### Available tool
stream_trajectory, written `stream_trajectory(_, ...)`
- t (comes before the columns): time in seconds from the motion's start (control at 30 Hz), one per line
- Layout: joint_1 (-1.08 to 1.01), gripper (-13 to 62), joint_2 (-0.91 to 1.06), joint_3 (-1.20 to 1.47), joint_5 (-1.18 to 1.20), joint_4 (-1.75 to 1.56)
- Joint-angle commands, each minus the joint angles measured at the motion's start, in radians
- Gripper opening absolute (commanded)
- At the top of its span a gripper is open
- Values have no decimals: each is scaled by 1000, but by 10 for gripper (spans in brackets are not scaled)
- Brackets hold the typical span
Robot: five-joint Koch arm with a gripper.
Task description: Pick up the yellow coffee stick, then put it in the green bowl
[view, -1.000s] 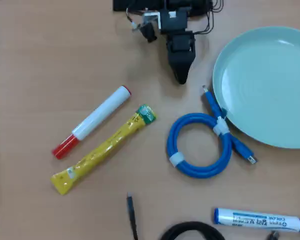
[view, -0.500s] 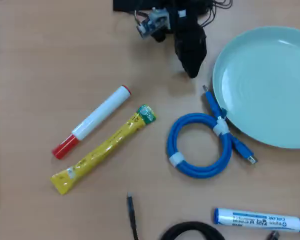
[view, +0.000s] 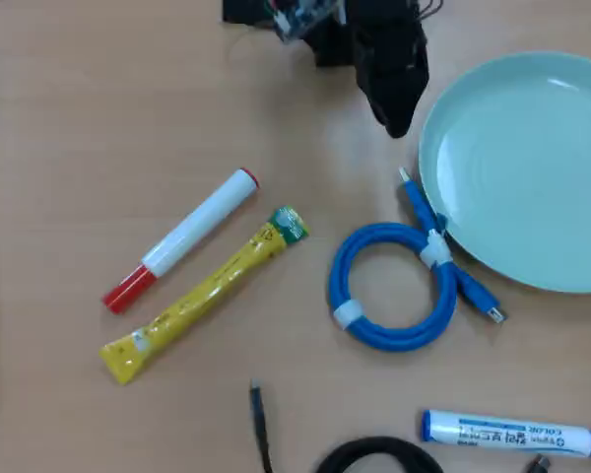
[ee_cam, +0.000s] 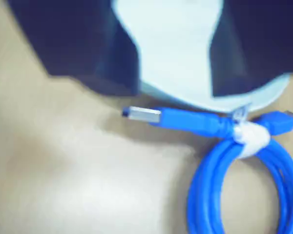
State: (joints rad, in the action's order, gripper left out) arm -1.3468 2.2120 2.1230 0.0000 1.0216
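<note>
- The pincer point(view: 394, 126) is seen at the top of the overhead view, pointing down toward the gap between the coiled blue cable point(view: 392, 286) and the green bowl point(view: 532, 168); in the wrist view its two dark jaws stand apart with the bowl's pale surface between them, so it is judged open and holding nothing.
- The yellow coffee stick point(view: 205, 294) lies flat on the table point(view: 79, 99), well apart from the pincer, down and to the left in the overhead view, just beside a white marker with a red cap point(view: 182, 239).
- A likely slip: the pincer is aimed nearer the cable's plug point(ee_cam: 142, 114) than the stick, so the cable may be snagged or nudged against the bowl.
- A second risk: the marker may be grabbed or rolled with the stick (they lie nearly parallel).
- The bowl is empty; nothing rests in it, though the cable lies against its rim.
</note>
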Motion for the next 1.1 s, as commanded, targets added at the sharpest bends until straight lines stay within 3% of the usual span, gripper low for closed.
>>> stream_trajectory(0.0,-32,111,-32,-158,106,97)
stream_trajectory(0.23,-106,115,-104,-426,112,276)
stream_trajectory(0.47,-216,113,-301,-713,-305,488)
stream_trajectory(0.73,-354,116,-463,-819,-687,535)
stream_trajectory(1.07,-436,129,-729,-928,-838,468)
